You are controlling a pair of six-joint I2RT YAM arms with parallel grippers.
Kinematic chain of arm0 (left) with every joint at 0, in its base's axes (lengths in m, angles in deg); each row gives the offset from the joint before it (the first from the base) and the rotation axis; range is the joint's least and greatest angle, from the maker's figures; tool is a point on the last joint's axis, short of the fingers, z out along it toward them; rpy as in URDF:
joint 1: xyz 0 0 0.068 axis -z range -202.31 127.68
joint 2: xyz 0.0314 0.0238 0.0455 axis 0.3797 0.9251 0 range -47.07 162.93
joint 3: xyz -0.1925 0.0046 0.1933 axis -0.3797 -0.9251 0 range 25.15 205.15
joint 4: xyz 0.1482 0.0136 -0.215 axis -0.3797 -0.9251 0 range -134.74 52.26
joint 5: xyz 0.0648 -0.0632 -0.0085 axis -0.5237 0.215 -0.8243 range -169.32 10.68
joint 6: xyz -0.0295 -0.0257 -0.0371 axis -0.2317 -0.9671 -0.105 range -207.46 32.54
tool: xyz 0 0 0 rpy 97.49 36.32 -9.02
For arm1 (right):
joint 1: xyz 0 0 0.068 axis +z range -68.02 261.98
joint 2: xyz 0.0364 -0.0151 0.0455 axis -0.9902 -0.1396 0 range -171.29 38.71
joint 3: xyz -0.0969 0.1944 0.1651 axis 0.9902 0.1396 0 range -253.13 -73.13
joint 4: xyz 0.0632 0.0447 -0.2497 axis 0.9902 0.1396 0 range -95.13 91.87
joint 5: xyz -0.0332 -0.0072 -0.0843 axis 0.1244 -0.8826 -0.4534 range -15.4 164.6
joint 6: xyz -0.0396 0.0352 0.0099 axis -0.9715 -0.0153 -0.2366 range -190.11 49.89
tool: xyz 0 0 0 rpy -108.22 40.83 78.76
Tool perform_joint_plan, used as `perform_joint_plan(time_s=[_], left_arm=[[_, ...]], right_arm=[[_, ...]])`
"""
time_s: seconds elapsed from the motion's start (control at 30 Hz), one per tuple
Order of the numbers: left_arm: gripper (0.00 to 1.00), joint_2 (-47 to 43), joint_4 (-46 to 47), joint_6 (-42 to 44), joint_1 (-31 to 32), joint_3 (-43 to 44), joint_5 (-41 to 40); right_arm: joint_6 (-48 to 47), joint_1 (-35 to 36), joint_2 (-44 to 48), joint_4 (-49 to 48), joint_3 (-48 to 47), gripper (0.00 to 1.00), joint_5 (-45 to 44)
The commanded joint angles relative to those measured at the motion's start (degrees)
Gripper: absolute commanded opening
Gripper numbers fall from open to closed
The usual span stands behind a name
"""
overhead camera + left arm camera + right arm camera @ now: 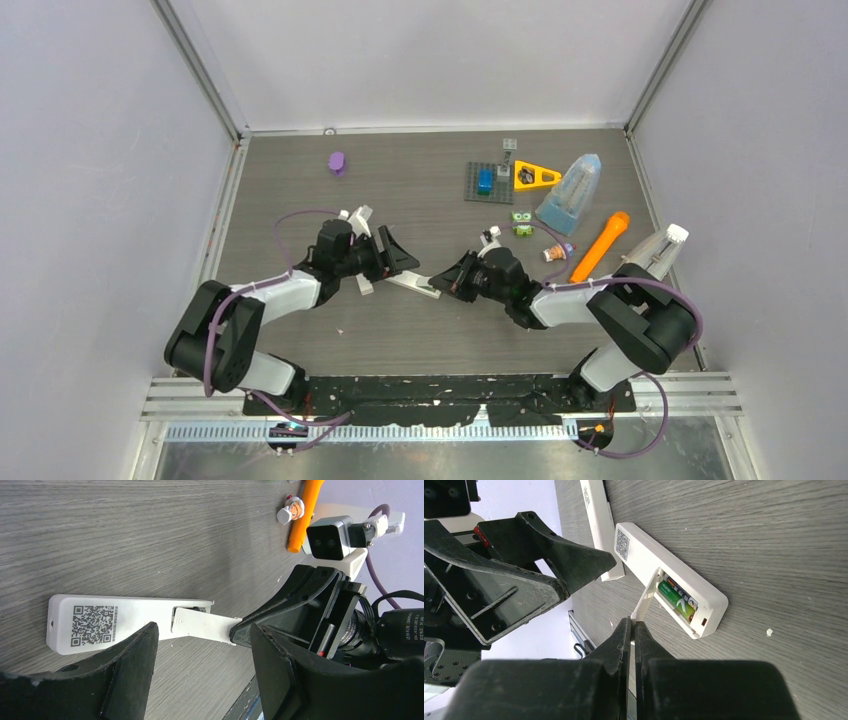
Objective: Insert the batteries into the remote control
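A white remote control (659,567) with a QR label lies back-up on the table, also seen from the left wrist (115,622). Its battery bay is uncovered and holds two batteries, one green (675,600) and one dark with orange (683,594). The thin white battery cover (644,600) sticks out from the bay, tilted up. My right gripper (634,626) is shut on the cover's free end (205,625). My left gripper (202,632) hangs open above the remote's QR-label end, with nothing between its fingers. From above, both grippers (398,258) (452,281) meet at the remote (418,284).
A second white remote (599,525) lies beside the first, under the left arm. At the back right are an orange carrot toy (600,245), a small white-and-orange item (553,253), a green toy (521,222), a grey baseplate (488,182), a yellow triangle (535,177) and a clear blue pouch (570,195). A purple piece (337,162) sits back left.
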Motion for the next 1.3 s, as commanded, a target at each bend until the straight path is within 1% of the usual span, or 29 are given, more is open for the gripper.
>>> perform_joint_plan(time_s=[0.0, 0.27, 0.37, 0.47, 0.73, 1.0, 1.27], left_arm=[[0.68, 1.1, 3.9, -0.3, -0.3, 0.6, 2.1], [0.66, 3.7, 7.7, -2.4, -0.3, -0.3, 3.7], [0.64, 4.0, 8.9, -3.0, -0.3, -0.9, 3.7], [0.63, 4.2, 9.1, -3.1, -0.3, -1.0, 3.4], [0.62, 4.7, 9.0, -2.9, -0.3, -0.9, 3.0], [0.61, 4.5, 8.6, -2.5, -0.3, -0.6, 2.9], [0.61, 4.5, 7.3, -1.3, -0.3, 0.3, 3.1]], right_arm=[[0.7, 0.3, -1.7, -1.4, 0.4, 0.05, -1.6], [6.4, 0.2, -5.2, -6.5, 3.4, 0.05, -1.5], [7.2, 0.2, -5.4, -6.4, 4.3, 0.08, -1.7], [7.6, 0.3, -4.8, -4.8, 4.9, 0.11, -2.2], [7.4, 0.3, -4.6, -0.2, 3.5, 0.16, -2.3], [8.2, 0.3, -3.2, 5.3, 2.3, 0.27, -2.5], [7.1, 0.2, -3.1, 7.9, 0.3, 0.32, -2.8]])
